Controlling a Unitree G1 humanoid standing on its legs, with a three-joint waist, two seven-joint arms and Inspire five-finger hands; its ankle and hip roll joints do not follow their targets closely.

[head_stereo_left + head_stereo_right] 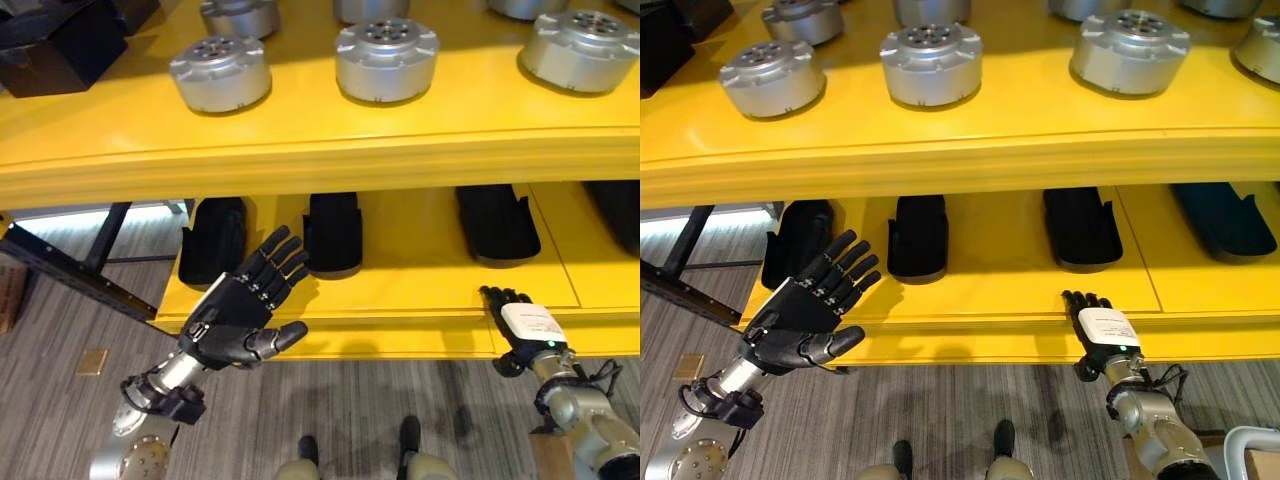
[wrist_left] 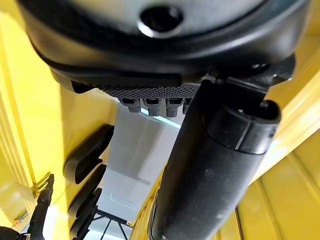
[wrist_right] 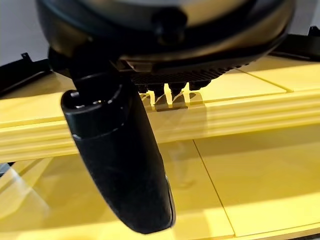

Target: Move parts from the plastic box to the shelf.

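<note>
Both hands empty: left hand (image 1: 240,318) spread open before the lower shelf (image 1: 420,285); right hand (image 1: 522,330) flat, fingers straight. Silver parts (image 1: 386,60) sit on the upper shelf (image 1: 300,140). Risk: knuckles striking its edge when lifting.

Bright overhead light, fairly sharp wrist close-ups
</note>
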